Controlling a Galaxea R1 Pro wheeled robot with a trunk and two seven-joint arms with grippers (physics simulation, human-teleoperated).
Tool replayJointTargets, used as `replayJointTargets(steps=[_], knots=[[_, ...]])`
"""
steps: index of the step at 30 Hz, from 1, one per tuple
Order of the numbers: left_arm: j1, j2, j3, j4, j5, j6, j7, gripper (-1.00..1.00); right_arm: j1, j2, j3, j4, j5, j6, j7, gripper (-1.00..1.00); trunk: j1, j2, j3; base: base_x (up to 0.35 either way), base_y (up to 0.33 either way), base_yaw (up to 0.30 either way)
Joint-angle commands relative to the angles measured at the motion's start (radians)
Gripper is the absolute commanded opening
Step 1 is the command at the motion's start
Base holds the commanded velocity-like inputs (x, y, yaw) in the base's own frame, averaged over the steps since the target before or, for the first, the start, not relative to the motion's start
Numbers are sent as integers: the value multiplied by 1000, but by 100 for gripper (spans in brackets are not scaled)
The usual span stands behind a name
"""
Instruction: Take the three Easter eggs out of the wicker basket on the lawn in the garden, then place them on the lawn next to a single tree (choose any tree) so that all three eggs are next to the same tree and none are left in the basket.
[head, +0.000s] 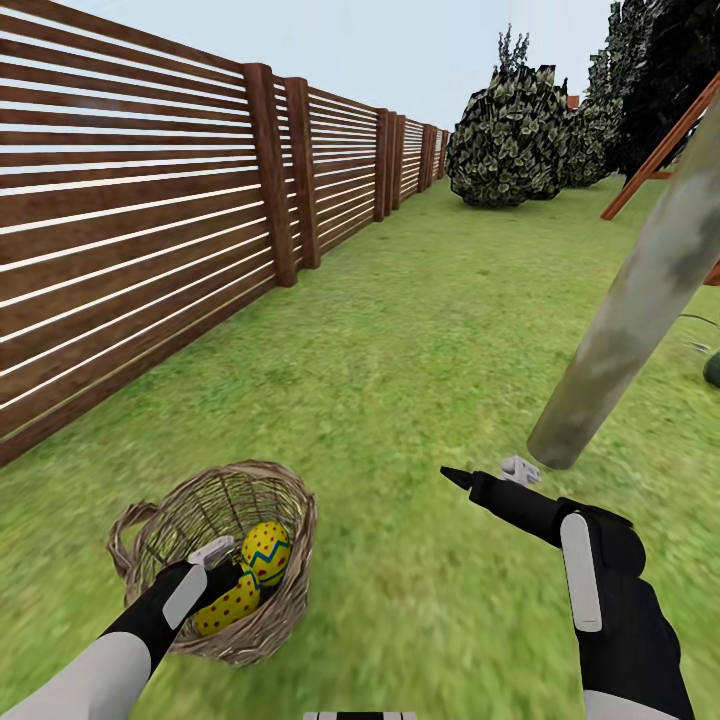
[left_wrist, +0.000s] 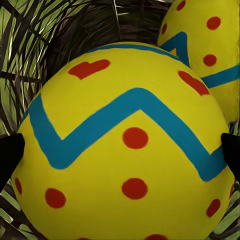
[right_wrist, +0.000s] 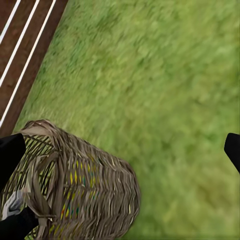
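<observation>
Left pincer (head: 222, 570) reaches into basket (head: 175, 515) on lawn (head: 420, 330), fingers either side of one egg (left_wrist: 130, 165); grip not confirmable, second egg (left_wrist: 210, 45) just behind. Right pincer (head: 490, 478) open, empty above grass near trunk (head: 640, 290); fence (head: 150, 210) runs along left.

open lawn (head: 420, 330) ahead, tree trunk (head: 640, 290) right, fence (head: 130, 220) left, wicker basket (head: 290, 590) wall around eggs (head: 262, 553)
</observation>
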Motion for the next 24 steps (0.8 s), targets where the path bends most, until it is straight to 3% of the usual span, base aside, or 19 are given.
replayJointTargets(steps=[1,18,24], knots=[[0,0,1,-3,10,5,7,-100,-1,1,-3,-1,2,5,6,100,0,0,-1,-9,0,0],[0,0,1,-3,10,5,6,-100,-1,1,-4,-1,1,5,6,100,0,0,-1,-10,0,0],[0,0,1,-3,9,7,6,-100,-1,0,-4,-1,2,5,6,100,-3,1,22,0,0,0]])
